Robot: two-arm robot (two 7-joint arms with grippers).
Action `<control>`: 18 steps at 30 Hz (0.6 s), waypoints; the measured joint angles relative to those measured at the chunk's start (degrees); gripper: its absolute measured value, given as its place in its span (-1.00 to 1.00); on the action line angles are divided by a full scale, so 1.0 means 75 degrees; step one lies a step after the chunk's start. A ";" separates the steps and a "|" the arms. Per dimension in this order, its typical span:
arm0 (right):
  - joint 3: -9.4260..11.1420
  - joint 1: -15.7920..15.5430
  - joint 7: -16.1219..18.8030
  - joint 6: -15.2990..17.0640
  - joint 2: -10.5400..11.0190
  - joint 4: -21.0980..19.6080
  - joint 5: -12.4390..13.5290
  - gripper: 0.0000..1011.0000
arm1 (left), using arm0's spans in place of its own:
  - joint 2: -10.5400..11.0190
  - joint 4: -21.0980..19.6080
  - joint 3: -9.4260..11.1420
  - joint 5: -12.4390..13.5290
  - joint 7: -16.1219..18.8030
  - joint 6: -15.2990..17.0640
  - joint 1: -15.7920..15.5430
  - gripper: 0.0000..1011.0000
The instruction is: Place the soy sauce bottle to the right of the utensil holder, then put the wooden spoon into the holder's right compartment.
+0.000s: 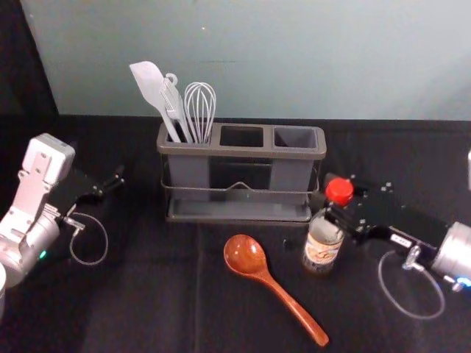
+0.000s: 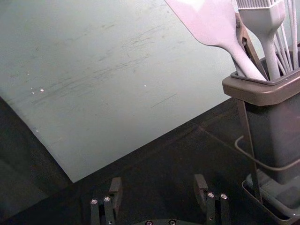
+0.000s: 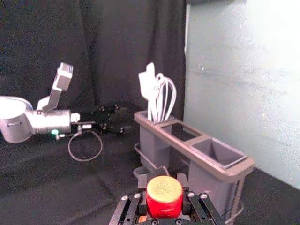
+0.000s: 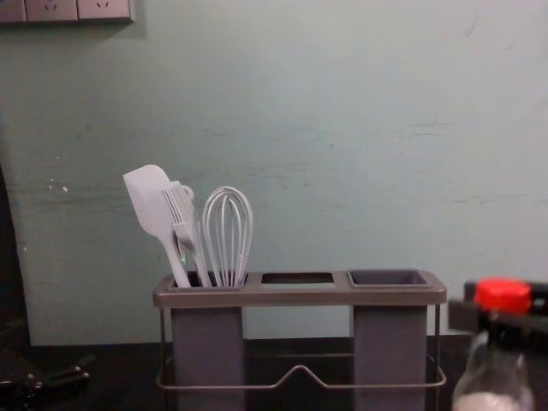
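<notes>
Head view | R gripper [image 1: 340,209] — clamped on soy btl [image 1: 321,248] near cap | L gripper [image 1: 110,185] — open, left of holder [image 1: 243,152]

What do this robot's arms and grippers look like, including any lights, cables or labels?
The left arm and right arm end in silvery, cylindrical wrists; the left shows a green light, the right a blue one. Each carries a thin grey cable loop. The left gripper and right gripper are black and slender, with silvery screws. A small white label marks the right one.
</notes>
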 joint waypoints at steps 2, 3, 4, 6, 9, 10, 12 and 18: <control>0.0106 -0.0074 -0.0043 0.0013 0.0074 -0.0125 0.0058 -0.24 | 0.0000 0.0000 0.0000 0.0000 -0.0001 0.0000 0.0000 0.99; 0.0165 -0.0115 -0.0058 0.0017 0.0117 -0.0190 0.0083 -0.24 | 0.0000 0.0000 0.0000 0.0000 0.0000 0.0001 0.0000 0.99; 0.0284 -0.0191 -0.0102 0.0019 0.0193 -0.0288 0.0133 -0.24 | 0.0000 0.0000 0.0000 0.0000 0.0000 0.0000 0.0000 0.99; 0.0465 -0.0319 -0.0151 0.0013 0.0293 -0.0398 0.0215 -0.24 | 0.0000 0.0000 0.0000 0.0000 0.0000 0.0000 0.0000 0.99; 0.0670 -0.0435 -0.0212 -0.0022 0.0385 -0.0459 0.0285 -0.24 | 0.0000 0.0000 0.0000 0.0000 -0.0001 0.0000 0.0000 0.99; 0.0725 -0.0473 -0.0225 -0.0034 0.0408 -0.0468 0.0299 -0.24 | 0.0000 0.0000 0.0000 0.0000 0.0000 0.0000 0.0000 0.99; 0.0902 -0.0545 -0.0289 -0.0061 0.0472 -0.0469 0.0329 -0.24 | 0.0000 0.0000 0.0000 0.0000 0.0000 0.0000 0.0000 0.99; 0.1129 -0.0443 -0.0426 -0.0016 0.0467 -0.0207 0.0273 -0.24 | 0.0000 0.0000 0.0000 0.0000 0.0000 0.0000 0.0000 0.99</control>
